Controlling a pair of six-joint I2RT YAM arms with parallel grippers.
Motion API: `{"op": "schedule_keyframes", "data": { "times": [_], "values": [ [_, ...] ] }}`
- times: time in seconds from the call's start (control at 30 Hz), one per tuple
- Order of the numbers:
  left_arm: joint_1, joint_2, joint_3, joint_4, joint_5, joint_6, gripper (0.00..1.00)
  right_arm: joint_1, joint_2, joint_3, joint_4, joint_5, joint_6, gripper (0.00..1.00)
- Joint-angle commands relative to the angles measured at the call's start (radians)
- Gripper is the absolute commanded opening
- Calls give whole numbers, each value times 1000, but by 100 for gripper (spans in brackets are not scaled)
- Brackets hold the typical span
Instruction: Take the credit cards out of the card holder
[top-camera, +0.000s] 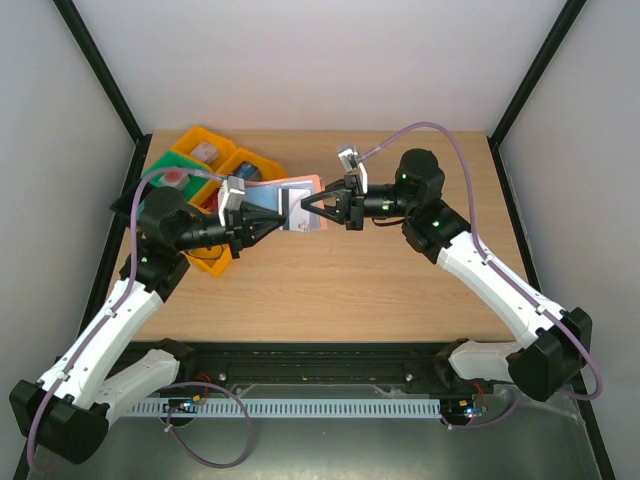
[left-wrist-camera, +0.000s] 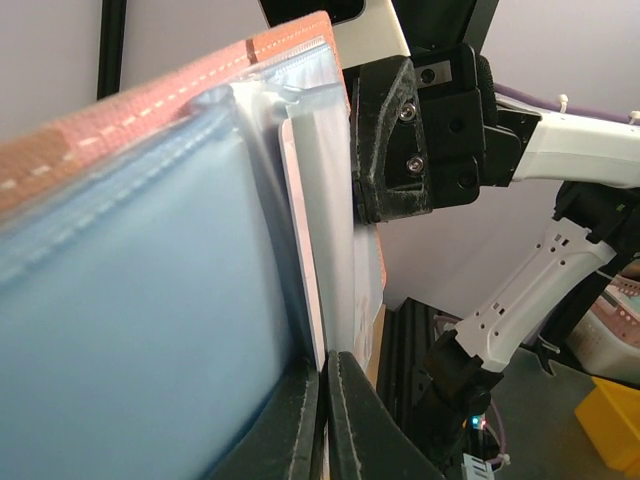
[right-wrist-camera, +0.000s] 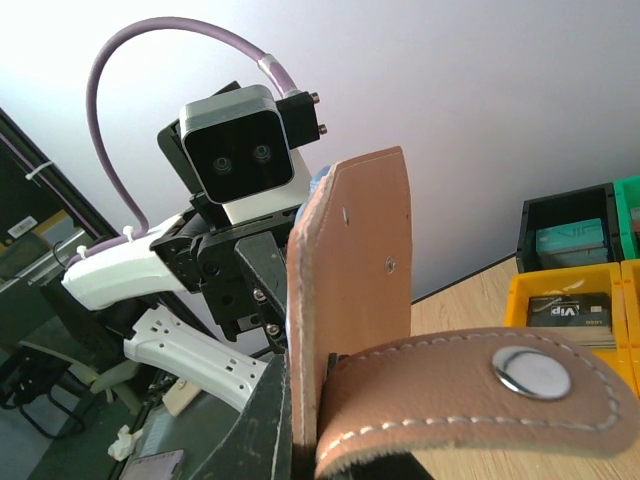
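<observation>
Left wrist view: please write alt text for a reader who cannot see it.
The left gripper pinches the edge of a pale credit card standing out of the clear sleeves of the tan card holder. The right gripper clamps the holder from the far side.

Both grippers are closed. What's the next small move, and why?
Probably draw the left gripper straight back toward its own base: it looks pinched on the edge of a white card, while the right gripper clamps the card holder in mid-air.
</observation>
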Motion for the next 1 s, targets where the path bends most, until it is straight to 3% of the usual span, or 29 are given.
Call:
{"op": "schedule_keyframes", "data": {
  "times": [0.0, 0.13, 0.3, 0.57, 0.63, 0.77, 0.97],
  "values": [
    [-12, 12, 19, 29, 23, 4, 2, 18, -5, -5, 90, -25, 27, 2],
    [-11, 8, 30, 47, 61, -34, 2, 16, -11, 1, 52, -18, -15, 2],
    [20, -27, 16, 99, 18, -89, 2, 14, -22, 2, -37, -11, -77, 12],
    [38, -46, -2, 114, 0, -98, 2, 12, -47, 4, -89, 11, -121, 20],
    [40, -50, -6, 115, 3, -98, 2, 10, -51, -2, -93, 10, -121, 18],
    [45, -59, -10, 103, 10, -96, 2, 10, -49, -3, -110, 5, -127, 2],
    [79, -73, -9, 79, 18, -87, 2, -26, -74, -1, -156, 8, -168, 2]
  ]
}}
